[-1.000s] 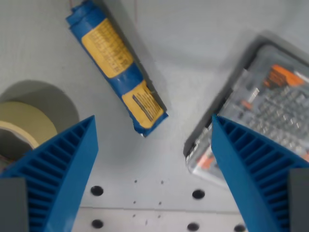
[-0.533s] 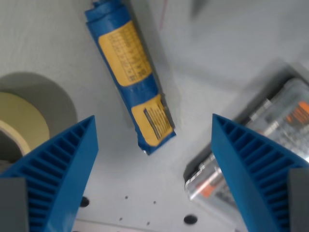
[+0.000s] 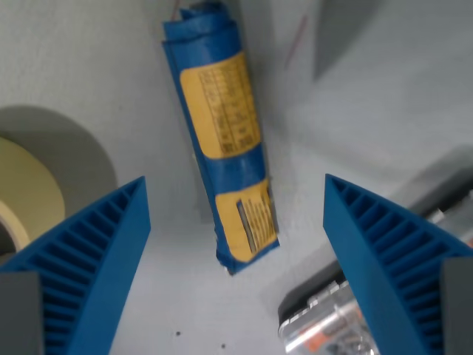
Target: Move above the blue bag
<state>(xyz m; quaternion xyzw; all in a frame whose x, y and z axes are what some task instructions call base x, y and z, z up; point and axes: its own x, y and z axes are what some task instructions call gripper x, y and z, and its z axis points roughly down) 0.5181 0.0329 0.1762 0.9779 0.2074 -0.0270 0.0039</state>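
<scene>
The blue bag is a long rolled blue pack with yellow labels. It lies on the grey table, running from the top middle of the wrist view down to just below centre. My gripper is open and empty. Its two blue ribbed fingers stand at the wrist view's lower left and lower right. The bag's lower end lies between them, below the gripper, with no contact showing.
A roll of cream tape sits at the wrist view's left edge. A clear plastic case with orange parts lies at the bottom right. A grey shadow falls at the upper right.
The camera has moved, so the whole scene has turned in the picture. The bag now sits more central and more upright; the case has slid toward the bottom right.
</scene>
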